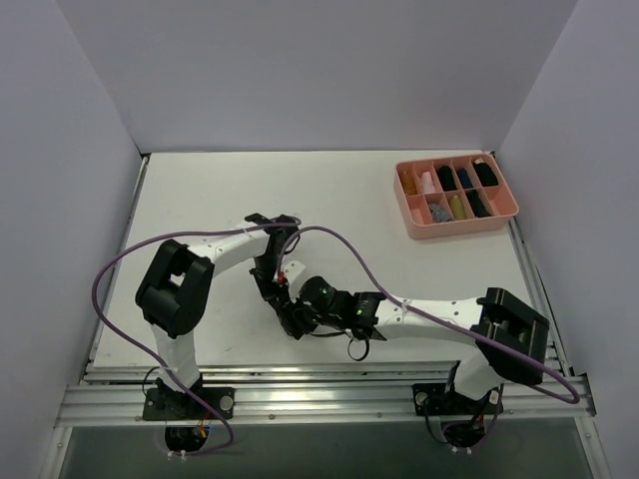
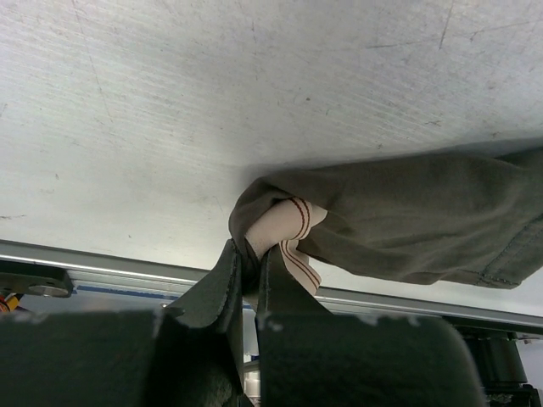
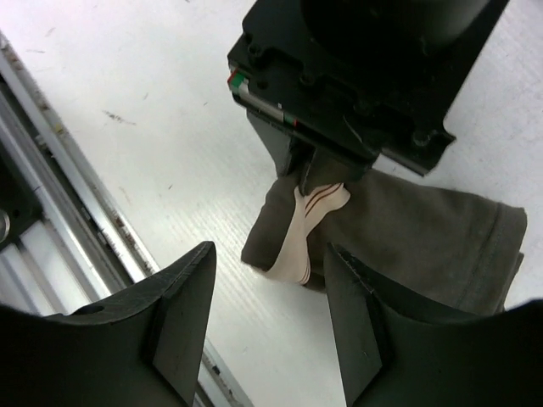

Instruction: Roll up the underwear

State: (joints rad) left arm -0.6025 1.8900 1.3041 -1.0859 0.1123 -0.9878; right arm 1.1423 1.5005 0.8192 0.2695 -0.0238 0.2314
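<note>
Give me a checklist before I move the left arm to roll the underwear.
1. Left gripper shut on the underwear at its waistband: ok.
2. Right gripper open, facing the folded end: ok.
3. Underwear resting on the table: ok.
4. Roll done: not ok; only the waistband end is turned over.
5. Clearance between the two grippers: cannot tell; they sit close.
6. Pink tray far off: ok.

At my two o'clock, a pink compartment tray [image 1: 461, 229] sits on the white table [image 1: 220, 200], holding small rolled bundles [image 1: 485, 174], several black. A metal rail [image 1: 319, 399] runs at six.
</note>
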